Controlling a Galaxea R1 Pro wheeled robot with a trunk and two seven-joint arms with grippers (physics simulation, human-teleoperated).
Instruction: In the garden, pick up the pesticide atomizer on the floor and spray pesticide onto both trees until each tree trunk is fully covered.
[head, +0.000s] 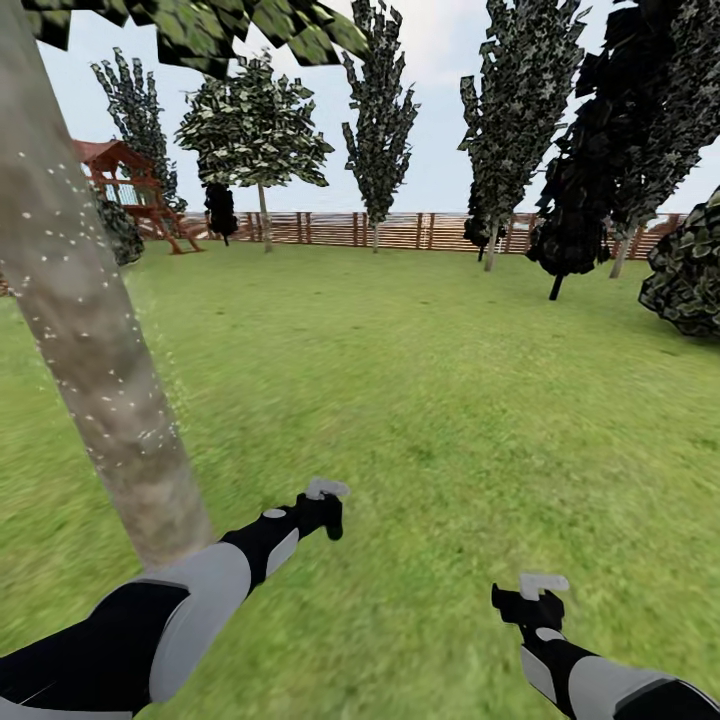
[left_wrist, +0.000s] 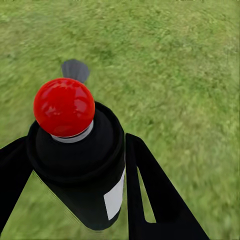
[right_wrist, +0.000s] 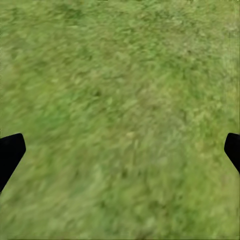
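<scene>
On the green lawn (head: 450, 400), the left gripper (left_wrist: 75, 165) clamps the small black pesticide atomizer (left_wrist: 80, 170), red-capped and white-labelled, its arm stretched forward just beside the speckled pale tree trunk (head: 90, 330); the right gripper (right_wrist: 120, 150) hangs low over grass, fingers spread wide and empty

No text can be read anywhere — the white label (left_wrist: 115, 196) on the pesticide atomizer (left_wrist: 80, 170) is blank, with no letters, numbers or brand.
</scene>
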